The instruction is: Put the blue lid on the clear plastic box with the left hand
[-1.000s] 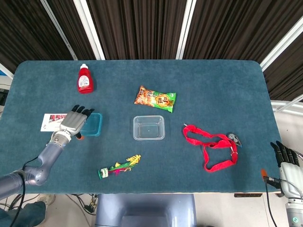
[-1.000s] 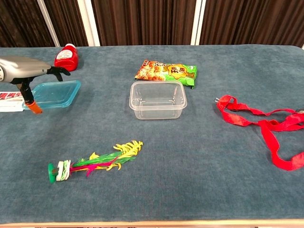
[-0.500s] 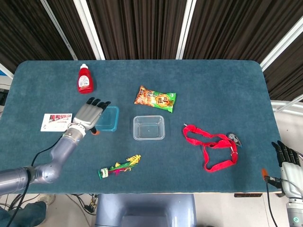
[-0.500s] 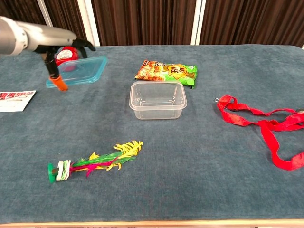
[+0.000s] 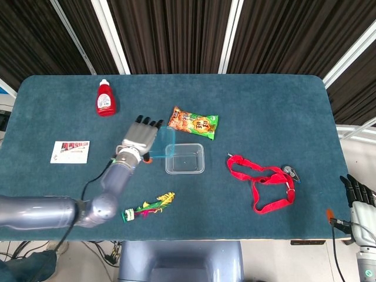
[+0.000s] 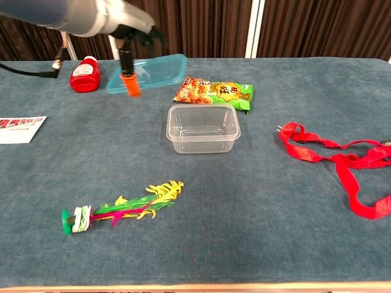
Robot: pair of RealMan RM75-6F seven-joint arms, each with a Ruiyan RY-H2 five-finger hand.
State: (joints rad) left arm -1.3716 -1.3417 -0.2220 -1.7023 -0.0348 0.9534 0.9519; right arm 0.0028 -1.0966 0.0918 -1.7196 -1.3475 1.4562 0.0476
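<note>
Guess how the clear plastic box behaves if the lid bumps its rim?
The clear plastic box looks thin-walled and empty, so probably light and likely to slide on the table. It sits low and wide, so tipping seems unlikely. The walls may flex.

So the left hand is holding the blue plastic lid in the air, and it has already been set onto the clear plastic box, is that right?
Not quite: the left hand holds the blue plastic lid in the air, but left of the clear plastic box, which is uncovered, as the chest view shows.
</note>
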